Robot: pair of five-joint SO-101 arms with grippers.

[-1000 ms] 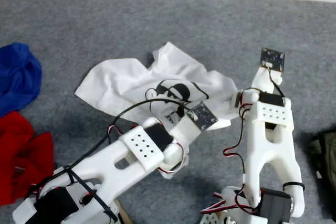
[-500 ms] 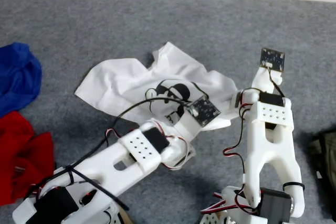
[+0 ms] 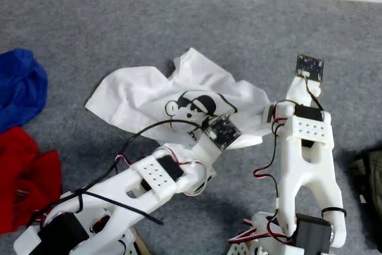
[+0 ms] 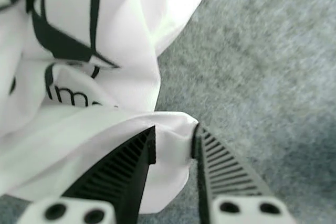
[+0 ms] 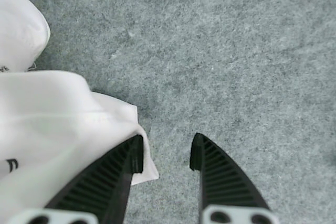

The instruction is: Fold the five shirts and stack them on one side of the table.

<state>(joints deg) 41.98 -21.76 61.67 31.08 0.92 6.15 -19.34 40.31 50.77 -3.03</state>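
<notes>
A crumpled white shirt with a black print lies in the middle of the grey table. My left arm comes from the lower left to the shirt's near right edge. The left gripper is open, and a fold of the white shirt lies between its fingertips. My right arm stands just right of the shirt. The right gripper is open over bare table, with a corner of the white shirt beside one finger and nothing between the fingers.
A blue shirt and a red shirt lie bunched at the left edge. A dark green garment lies at the right edge. Bare grey table stretches behind the white shirt.
My left arm has sunk lower and its wrist has drawn slightly back toward the left, uncovering more of the print. The white shirt and the right arm have stayed put.
</notes>
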